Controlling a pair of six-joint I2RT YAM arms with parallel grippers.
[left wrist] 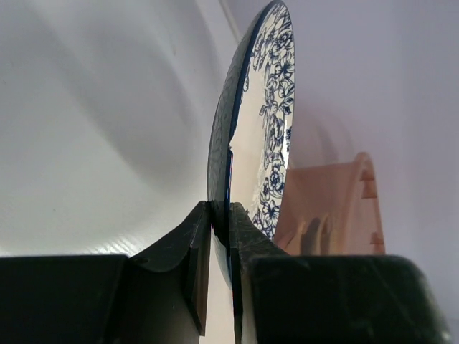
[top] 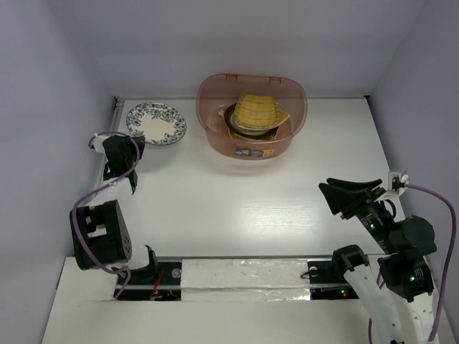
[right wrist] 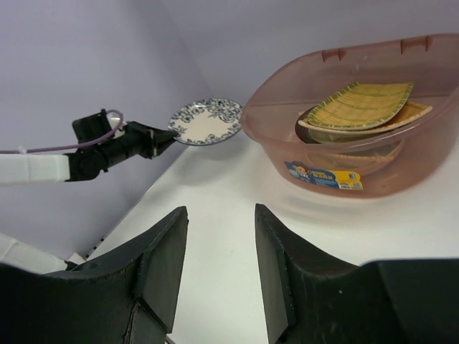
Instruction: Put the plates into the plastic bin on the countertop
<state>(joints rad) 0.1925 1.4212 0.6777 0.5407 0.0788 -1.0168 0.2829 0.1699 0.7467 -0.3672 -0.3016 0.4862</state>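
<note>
My left gripper (top: 135, 146) is shut on the near rim of the white plate with the dark floral rim (top: 156, 122), holding it above the countertop (top: 237, 208) at the far left. In the left wrist view the plate (left wrist: 258, 129) stands edge-on between my closed fingers (left wrist: 247, 236). It also shows in the right wrist view (right wrist: 206, 121). The pinkish plastic bin (top: 252, 115) stands at the back centre, holding orange-tan ribbed plates (top: 257, 110) stacked on others. My right gripper (top: 346, 194) is open and empty at the right, pointed toward the bin (right wrist: 358, 129).
Pale walls close in the countertop on the left, back and right. The arm bases and a foil-covered strip (top: 244, 279) lie along the near edge. A purple cable (top: 93, 193) loops beside the left arm.
</note>
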